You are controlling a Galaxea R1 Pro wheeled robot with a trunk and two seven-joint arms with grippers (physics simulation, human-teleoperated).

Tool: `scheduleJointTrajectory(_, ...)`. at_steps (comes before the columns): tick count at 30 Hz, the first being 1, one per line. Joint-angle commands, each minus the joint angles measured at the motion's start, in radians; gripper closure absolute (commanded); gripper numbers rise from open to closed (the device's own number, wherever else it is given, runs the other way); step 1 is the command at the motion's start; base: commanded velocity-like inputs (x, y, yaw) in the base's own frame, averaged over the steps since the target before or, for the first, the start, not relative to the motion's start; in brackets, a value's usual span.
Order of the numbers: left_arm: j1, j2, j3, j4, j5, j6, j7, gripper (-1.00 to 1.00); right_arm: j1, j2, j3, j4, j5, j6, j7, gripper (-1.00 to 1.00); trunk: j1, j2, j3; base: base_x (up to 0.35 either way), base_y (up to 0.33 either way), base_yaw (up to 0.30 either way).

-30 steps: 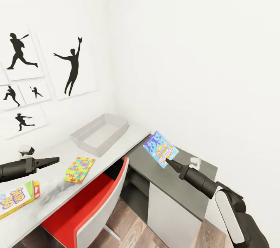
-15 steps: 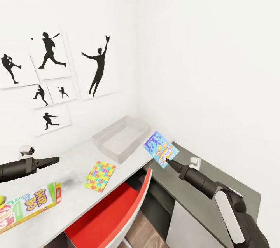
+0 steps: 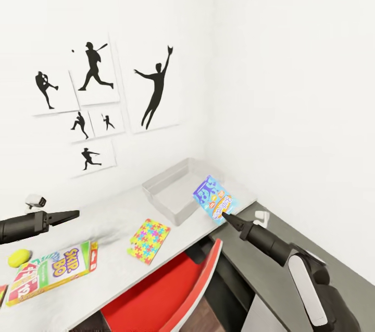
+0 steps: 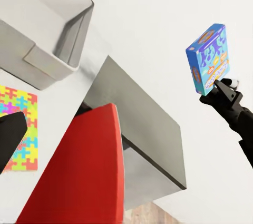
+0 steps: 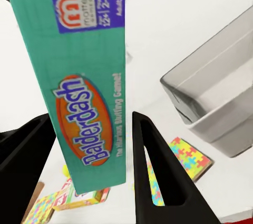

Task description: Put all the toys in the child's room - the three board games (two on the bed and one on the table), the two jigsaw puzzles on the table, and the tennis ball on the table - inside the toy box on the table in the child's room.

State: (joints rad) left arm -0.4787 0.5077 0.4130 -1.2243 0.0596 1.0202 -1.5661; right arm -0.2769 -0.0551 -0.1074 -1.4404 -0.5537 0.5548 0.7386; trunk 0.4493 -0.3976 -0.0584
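Note:
My right gripper (image 3: 227,216) is shut on the lower edge of the blue board game (image 3: 212,200), holding it upright in the air by the near right corner of the toy box (image 3: 172,194). In the right wrist view the teal box side (image 5: 89,87) sits between both fingers (image 5: 158,166). The light-grey toy box stands at the far end of the table (image 3: 112,228) and looks empty inside. A jigsaw puzzle (image 3: 149,240), the SKIP-BO game (image 3: 52,272) and the tennis ball (image 3: 20,257) lie on the tabletop. My left gripper (image 3: 67,214) hovers open above the table's left part.
A red chair (image 3: 172,290) is tucked under the table below the puzzle. A lower dark-grey desk (image 3: 312,264) runs along the right wall under my right arm. Black baseball silhouettes (image 3: 94,92) hang on the white wall. A small white object (image 3: 34,200) sits on my right wrist.
The head view has swung to the left, so the whole scene slid right and the tennis ball came into the picture. Both arms keep their pose; the blue game stays gripped.

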Motion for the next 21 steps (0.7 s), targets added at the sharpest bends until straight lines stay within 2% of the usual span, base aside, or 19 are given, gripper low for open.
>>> scheduleJointTrajectory(1, -0.001, 0.0, 0.0, 0.0, -0.001, 0.011, -0.005, -1.0, -0.001, 0.0, -0.001, -0.001, -0.009, 0.008, 0.001, 1.0, 0.001, -0.002, -0.003, 0.013, -0.011, 0.289)
scheduleJointTrajectory(21, -0.001, 0.0, 0.0, 0.0, -0.001, 0.011, -0.005, -1.0, -0.001, -0.001, 0.0, -0.001, -0.009, 0.008, 0.001, 1.0, 0.001, -0.002, -0.01, 0.001, -0.001, 0.289)
